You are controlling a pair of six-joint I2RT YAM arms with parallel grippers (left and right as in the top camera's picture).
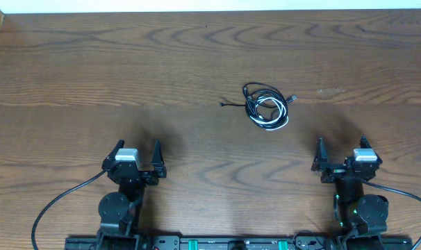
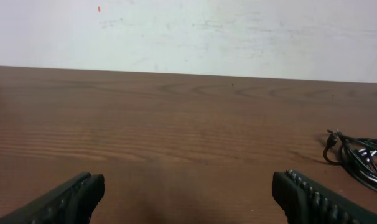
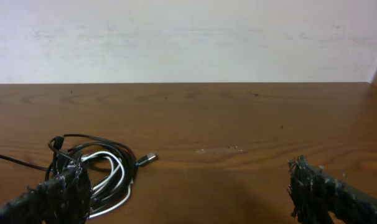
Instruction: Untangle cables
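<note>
Left fingers and right fingers gape apart; cables lie ahead, nearer right.

You had a dark brown bench with a swirling wood grain in front of you, evenly lit, with a faint pale smear on its right half. Behind its far edge stood a plain whitish wall, scuffed with grey marks and carrying one small orange-red dot near the top left of the left wrist view.
</note>
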